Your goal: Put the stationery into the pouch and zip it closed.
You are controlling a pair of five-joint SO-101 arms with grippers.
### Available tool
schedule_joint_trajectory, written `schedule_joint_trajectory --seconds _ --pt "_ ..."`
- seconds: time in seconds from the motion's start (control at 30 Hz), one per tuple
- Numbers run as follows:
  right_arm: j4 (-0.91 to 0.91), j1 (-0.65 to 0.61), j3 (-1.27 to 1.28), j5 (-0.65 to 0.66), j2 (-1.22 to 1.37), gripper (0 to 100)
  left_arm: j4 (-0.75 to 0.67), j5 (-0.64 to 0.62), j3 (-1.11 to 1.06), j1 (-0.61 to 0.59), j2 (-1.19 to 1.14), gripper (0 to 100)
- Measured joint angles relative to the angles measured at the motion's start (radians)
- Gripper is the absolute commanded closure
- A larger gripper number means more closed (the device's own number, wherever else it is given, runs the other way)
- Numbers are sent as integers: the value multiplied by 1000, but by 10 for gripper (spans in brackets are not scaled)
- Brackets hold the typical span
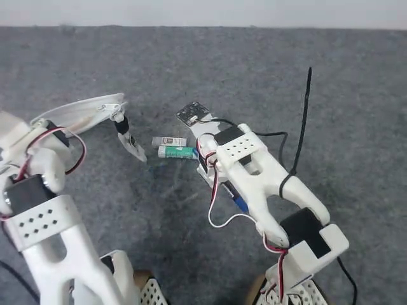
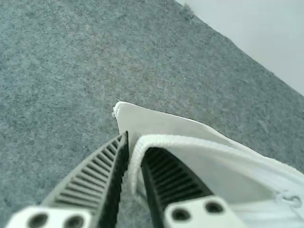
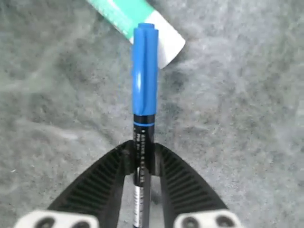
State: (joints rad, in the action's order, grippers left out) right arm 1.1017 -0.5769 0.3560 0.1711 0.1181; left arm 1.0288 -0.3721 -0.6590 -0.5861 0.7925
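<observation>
Pouch (image 1: 79, 113) in the upper left of the high view, white and flat, with a zip pull at its right end. Being pinched along one edge by the left fingers (image 2: 122, 145), pressed together on the fabric with only the pouch's thickness between them. Pointing one pale corner toward the middle of the left wrist view, over the grey counter (image 1: 286, 76). Showing a short black-and-white piece (image 1: 130, 140) just below its right end in the high view; hard telling what that is.

Pen (image 3: 145, 66) running up the middle of the right wrist view, blue cap on top, dark barrel below. Being clamped on the barrel, just under the cap, by the right fingers (image 3: 124, 154), drawn in to the pen's width with one black ribbed pad on each side.

Lying at the centre of the high view, a green tube (image 1: 178, 151) with a white end, and a small white block (image 1: 168, 140) just above it in the frame, near each other. Sitting outside the pouch, both of them, between the two arms. Standing up in the right half of that frame, a thin black cable (image 1: 308, 101).
</observation>
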Motion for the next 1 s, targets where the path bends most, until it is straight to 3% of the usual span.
schedule_joint_trajectory --seconds 0.3,0.83,1.0 --pt "0 0 0 -44 0 843 0 0 0 0 0 988" --pt "-169 -20 20 -44 41 845 0 0 0 0 0 988" --pt "-176 -20 14 -44 104 971 0 0 -14 -3 0 988"
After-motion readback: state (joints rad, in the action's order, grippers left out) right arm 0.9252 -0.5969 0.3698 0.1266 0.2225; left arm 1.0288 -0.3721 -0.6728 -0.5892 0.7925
